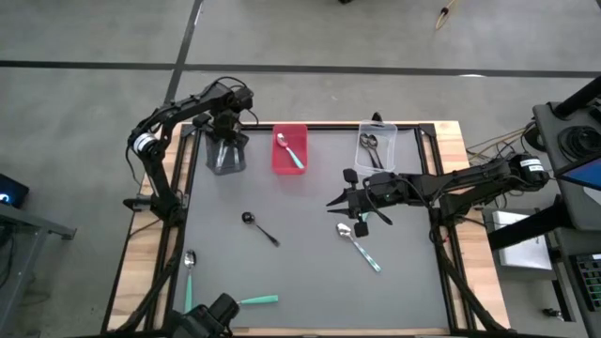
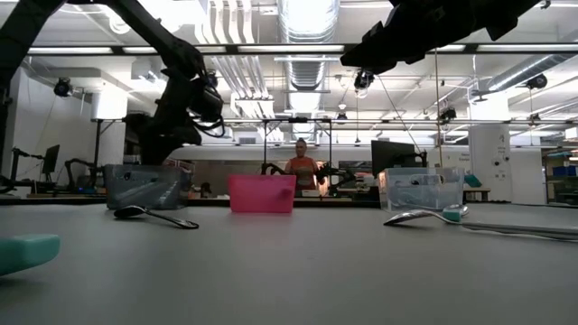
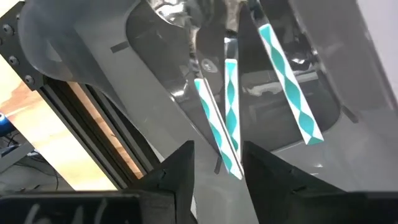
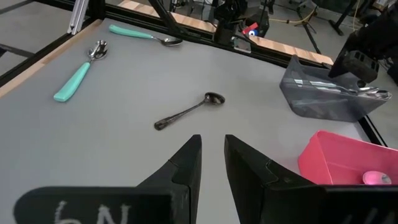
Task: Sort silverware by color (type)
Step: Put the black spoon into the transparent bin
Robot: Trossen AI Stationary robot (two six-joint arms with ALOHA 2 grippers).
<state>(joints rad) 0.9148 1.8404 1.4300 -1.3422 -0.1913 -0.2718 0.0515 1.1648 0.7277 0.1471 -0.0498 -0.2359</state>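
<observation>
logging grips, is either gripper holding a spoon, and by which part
Nothing is held. The left gripper is open over the grey bin; the right gripper is empty.

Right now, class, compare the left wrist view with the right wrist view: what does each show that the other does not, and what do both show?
Only the left wrist view shows close up the patterned spoons lying inside the grey bin. Only the right wrist view shows the black spoon, two teal-handled spoons on the table, and the pink bin. Both show the grey bin and the table's wooden edge.
</observation>
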